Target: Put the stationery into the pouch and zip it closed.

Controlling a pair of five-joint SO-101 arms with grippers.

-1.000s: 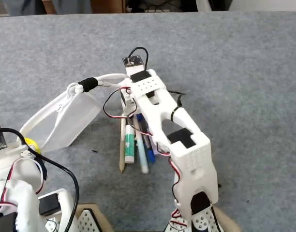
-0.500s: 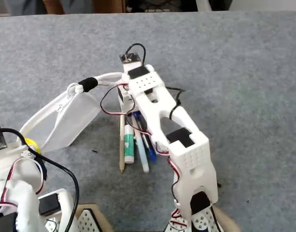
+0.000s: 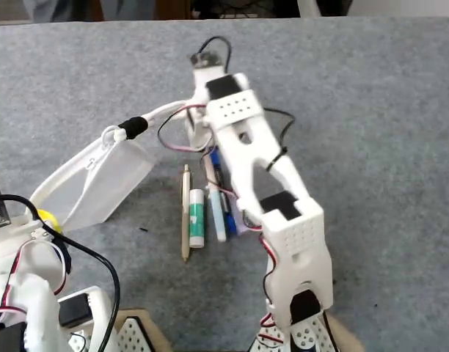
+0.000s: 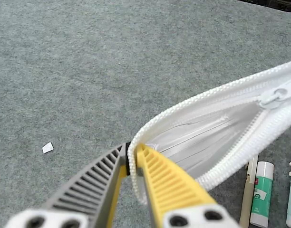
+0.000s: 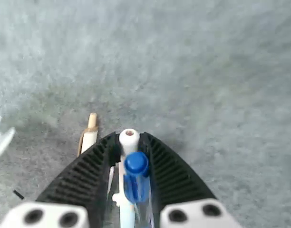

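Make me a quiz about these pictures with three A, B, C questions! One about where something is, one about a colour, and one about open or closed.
1. Where is the glue stick?
A) inside the pouch
B) on the table, between the pencil and the pens
C) on top of an arm

2. What colour is the pouch's zipper?
A) red
B) black
C) white

3. How is the pouch right now?
A) open
B) zipped shut
C) rolled up

Answers:
1 B: the high view shows it lying on the table between them.
2 C: the left wrist view shows white zipper teeth.
3 A: the two zipper rows gape apart, so you can see inside, and the left end effector pinches the rim.
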